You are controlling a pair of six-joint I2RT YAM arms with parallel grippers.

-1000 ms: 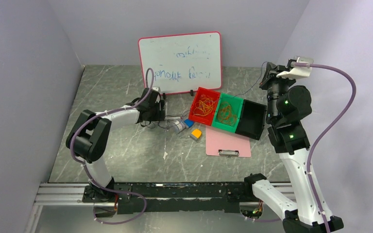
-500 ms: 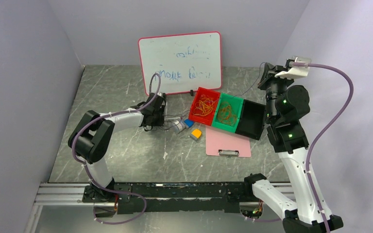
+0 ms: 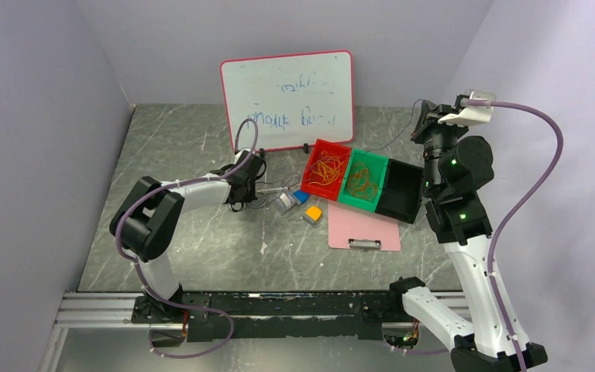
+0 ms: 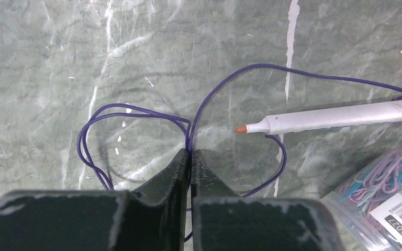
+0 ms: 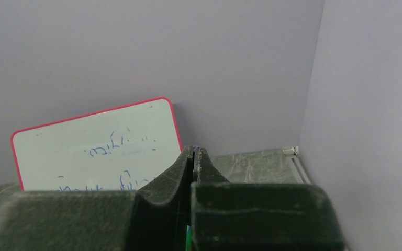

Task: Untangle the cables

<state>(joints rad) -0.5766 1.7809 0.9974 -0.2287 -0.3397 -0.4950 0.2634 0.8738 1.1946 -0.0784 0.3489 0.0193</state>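
Down on the marble tabletop (image 4: 57, 52), well left of the bins, the left gripper (image 4: 190, 155) has its jaws pinched tight on the purple cable (image 4: 264, 65), which loops just beside a white marker (image 4: 330, 116) (cap off, orange tip). The right gripper (image 5: 194, 151) is up in the air, jaws pressed together, and that thin strand seems to run up to it. Orange cables (image 3: 326, 169) sit in the red bin (image 3: 311, 165).

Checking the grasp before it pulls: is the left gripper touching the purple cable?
Touching. The left wrist view shows the left gripper with its jaws shut on the purple cable, which runs straight in between their tips.
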